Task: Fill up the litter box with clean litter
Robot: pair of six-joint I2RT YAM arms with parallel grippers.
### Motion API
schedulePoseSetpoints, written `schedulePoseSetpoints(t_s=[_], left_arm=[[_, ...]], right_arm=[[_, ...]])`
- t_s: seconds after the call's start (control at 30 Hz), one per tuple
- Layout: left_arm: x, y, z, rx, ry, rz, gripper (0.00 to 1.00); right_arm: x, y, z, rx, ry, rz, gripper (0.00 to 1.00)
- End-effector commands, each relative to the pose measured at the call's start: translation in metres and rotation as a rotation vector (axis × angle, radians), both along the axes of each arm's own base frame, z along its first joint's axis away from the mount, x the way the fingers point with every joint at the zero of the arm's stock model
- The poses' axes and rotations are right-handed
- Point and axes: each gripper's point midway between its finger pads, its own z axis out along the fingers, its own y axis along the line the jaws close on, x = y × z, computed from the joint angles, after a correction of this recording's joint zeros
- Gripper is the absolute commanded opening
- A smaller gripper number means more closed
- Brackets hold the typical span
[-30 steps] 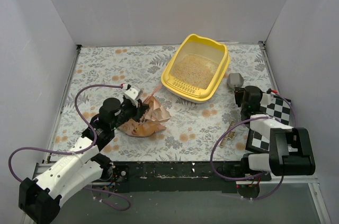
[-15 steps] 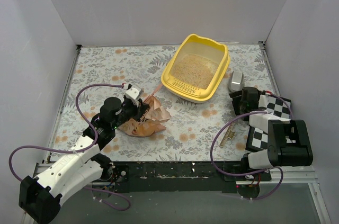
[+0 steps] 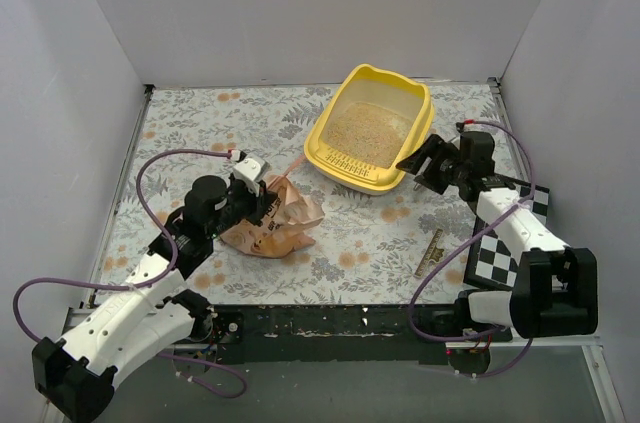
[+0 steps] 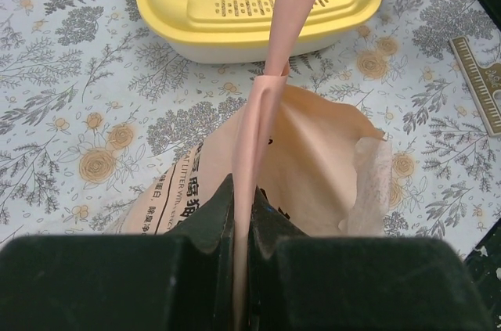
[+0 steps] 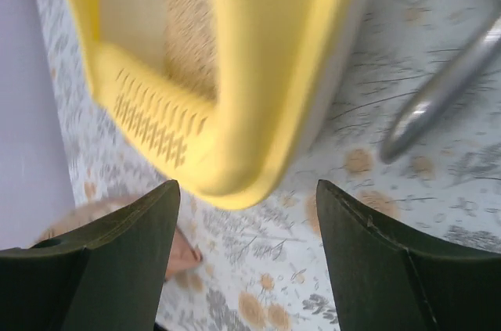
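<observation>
The yellow litter box (image 3: pixel 420 128) stands at the back centre with pale beige clean litter (image 3: pixel 365 133) spread over its floor. A crumpled peach-pink bag (image 3: pixel 280 228) lies on the table left of it. My left gripper (image 3: pixel 262 201) is shut on a raised fold of that bag (image 4: pixel 270 104), which stretches up toward the litter box's slotted lip (image 4: pixel 235 14). My right gripper (image 3: pixel 415 165) is open and empty beside the box's front right corner (image 5: pixel 258 73). Litter (image 5: pixel 184 26) shows blurred inside the box.
A grey metal scoop handle (image 5: pixel 438 96) lies on the floral table right of the box. A brass-coloured clip (image 3: pixel 432 253) lies near the front right, and a checkerboard plate (image 3: pixel 500 263) sits beneath the right arm. White walls close in three sides.
My right gripper has opened wide and swung left from beside the scoop toward the box's front right corner. The left gripper keeps its hold on the bag, hardly moved.
</observation>
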Motion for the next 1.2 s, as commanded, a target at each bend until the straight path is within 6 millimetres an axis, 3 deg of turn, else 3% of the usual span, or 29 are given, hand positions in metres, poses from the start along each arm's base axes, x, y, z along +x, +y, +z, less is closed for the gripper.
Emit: schedulePoseSetpoints(t_s=[0.0, 0.07, 0.17, 0.33, 0.47, 0.6, 0.83, 0.97, 1.07, 1.17], left_arm=[[0.003, -0.002, 0.047, -0.069, -0.074, 0.009, 0.00], [0.003, -0.005, 0.057, -0.110, -0.049, 0.020, 0.00], [-0.002, -0.026, 0.083, -0.209, 0.009, -0.052, 0.00], [-0.005, -0.061, 0.135, -0.318, 0.013, -0.219, 0.00], [-0.003, -0.085, 0.151, -0.323, 0.016, -0.351, 0.00], [-0.004, -0.097, 0.130, -0.280, 0.056, -0.430, 0.00], [-0.028, -0.083, 0.084, -0.147, 0.079, -0.506, 0.00], [-0.037, -0.077, 0.074, -0.076, 0.085, -0.551, 0.00], [-0.041, -0.074, 0.080, -0.070, 0.068, -0.566, 0.00], [-0.048, -0.071, 0.083, -0.057, 0.064, -0.581, 0.00]], right_arm=[[-0.036, 0.059, 0.049, -0.029, -0.178, 0.469, 0.78], [-0.051, 0.081, 0.062, -0.077, -0.249, 0.621, 0.77], [-0.060, 0.091, 0.078, -0.210, -0.333, 0.708, 0.77], [-0.053, 0.065, 0.112, -0.352, -0.515, 0.556, 0.78], [-0.058, 0.050, 0.135, -0.441, -0.608, 0.526, 0.78], [-0.065, 0.041, 0.144, -0.509, -0.693, 0.519, 0.79], [-0.085, 0.057, 0.133, -0.529, -0.912, 0.680, 0.86], [-0.088, 0.071, 0.126, -0.503, -0.954, 0.812, 0.87], [-0.102, 0.087, 0.127, -0.432, -1.014, 0.971, 0.87], [-0.104, 0.091, 0.126, -0.441, -1.040, 1.045, 0.88]])
